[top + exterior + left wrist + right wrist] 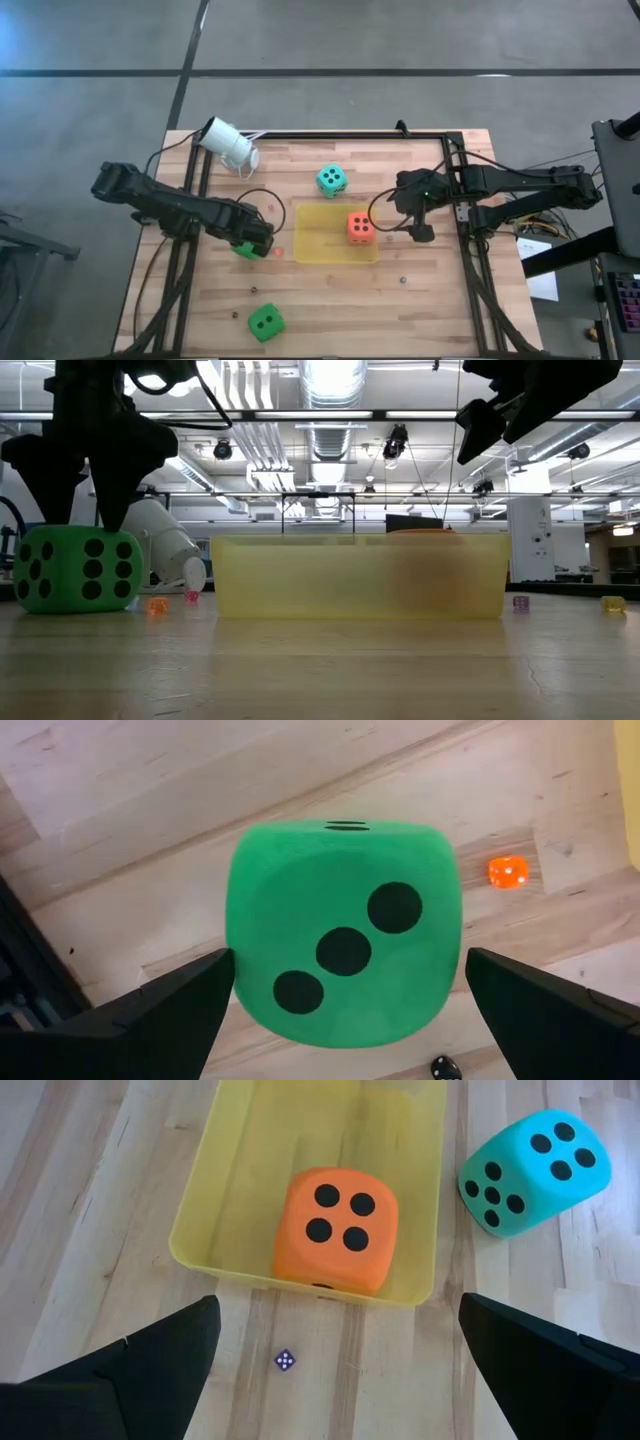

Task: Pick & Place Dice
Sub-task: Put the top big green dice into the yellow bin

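Yellow tray (310,250) holds one die only: orange-red die (360,228), four pips up, sitting flat at the tray end nearest the right gripper (422,232). That gripper hangs just beside the tray, fingers spread, holding nothing. Teal die (332,180) lies outside the tray, near it, beyond the right gripper. Left gripper (252,246) is spread around a green die (340,970), three-pip face toward its wrist camera, fingers either side; contact can't be told. Second green die (265,321) sits well apart from both. Tiny orange die (508,871) lies close past the left gripper.
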`<state>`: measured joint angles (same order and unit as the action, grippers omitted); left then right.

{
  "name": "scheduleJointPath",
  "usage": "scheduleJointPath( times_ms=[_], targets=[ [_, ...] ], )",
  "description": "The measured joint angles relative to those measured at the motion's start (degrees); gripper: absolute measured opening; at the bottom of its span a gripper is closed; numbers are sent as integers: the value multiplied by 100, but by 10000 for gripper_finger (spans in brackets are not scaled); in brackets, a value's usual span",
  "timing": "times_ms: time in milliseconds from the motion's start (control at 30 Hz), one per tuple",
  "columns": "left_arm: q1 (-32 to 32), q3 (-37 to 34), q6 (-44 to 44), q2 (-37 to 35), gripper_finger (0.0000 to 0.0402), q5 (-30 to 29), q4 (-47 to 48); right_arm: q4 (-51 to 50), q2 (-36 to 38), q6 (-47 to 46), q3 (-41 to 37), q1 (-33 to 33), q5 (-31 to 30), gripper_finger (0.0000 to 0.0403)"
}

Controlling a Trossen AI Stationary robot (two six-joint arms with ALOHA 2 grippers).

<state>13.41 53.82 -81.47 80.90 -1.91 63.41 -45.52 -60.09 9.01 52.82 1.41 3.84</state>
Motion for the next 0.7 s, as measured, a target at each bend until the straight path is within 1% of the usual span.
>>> scheduleJointPath(
  times_ms=[167,300,467,567,700],
  targets=[
    [0,-240,1,-10,400,-43,-81,2,2,-2,0,-1,0,400],
    [0,-276,6,-17,400,-44,-139,2,2,-2,0,0,0,400],
    [4,-39,65,-7,400,-22,-165,2,0,-2,0,-1,1,400],
    [4,128,68,4,400,-68,-4,0,0,-1,0,0,0,400],
    [4,147,111,0,400,-86,88,2,1,-2,0,0,0,400]
  ],
)
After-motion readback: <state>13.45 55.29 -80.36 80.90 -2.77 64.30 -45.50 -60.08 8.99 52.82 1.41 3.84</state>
